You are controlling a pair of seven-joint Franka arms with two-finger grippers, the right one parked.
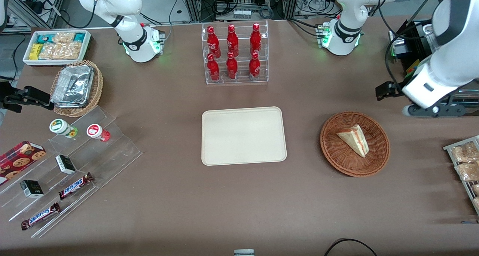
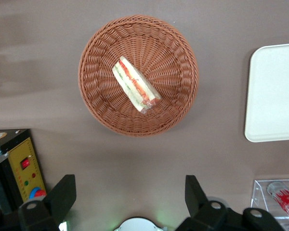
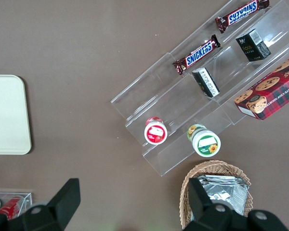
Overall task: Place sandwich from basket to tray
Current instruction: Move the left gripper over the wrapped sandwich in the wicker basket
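One sandwich (image 1: 354, 139) lying in basket (image 1: 354, 143), near the working arm's end, tray (image 1: 243, 135) beside it and bare. Gripper (image 1: 385, 89) raised, farther from front camera than basket, nothing held.
Wrist view: gripper (image 2: 130, 195) fingers spread wide, empty, clear of basket (image 2: 138, 75); sandwich (image 2: 136, 84) straight ahead, long axis diagonal to the finger line; wrist turn judged necessary

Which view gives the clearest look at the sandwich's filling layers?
The left wrist view: the sandwich lies in the basket with its red and green cut edge facing the camera, the open tool hovering apart from it. The front view shows mostly pale bread. The right wrist view misses it.
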